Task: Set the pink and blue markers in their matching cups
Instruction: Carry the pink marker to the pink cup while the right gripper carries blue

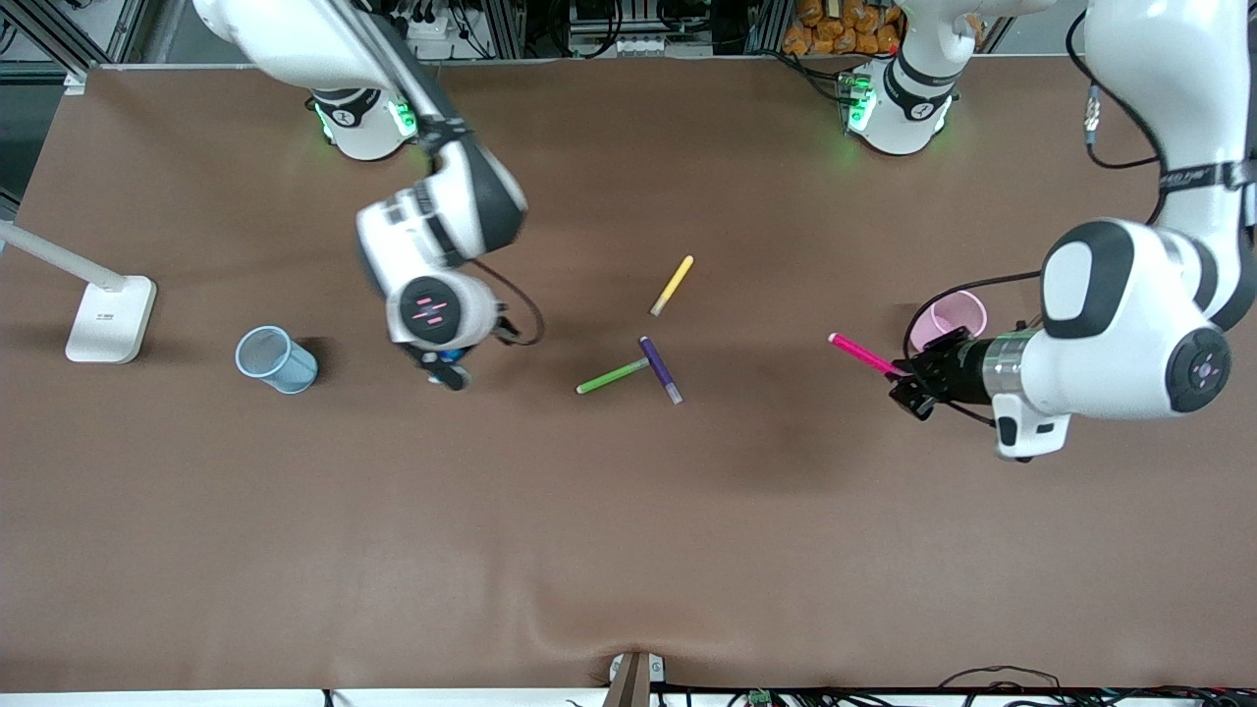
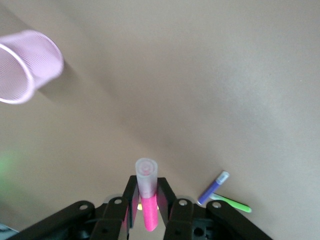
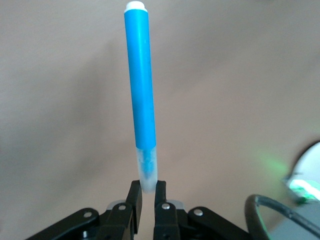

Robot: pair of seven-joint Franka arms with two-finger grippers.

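Observation:
My left gripper is shut on the pink marker. The marker sticks out level toward the middle of the table, pink end leading. The pale pink cup stands upright on the table right beside this gripper. My right gripper is shut on the pale end of the blue marker. In the front view only a speck of that blue marker shows under the wrist. The pale blue cup stands toward the right arm's end of the table, apart from this gripper.
A yellow pen, a green pen and a dark purple pen lie loose mid-table between the arms. A white lamp base sits at the right arm's end, past the blue cup.

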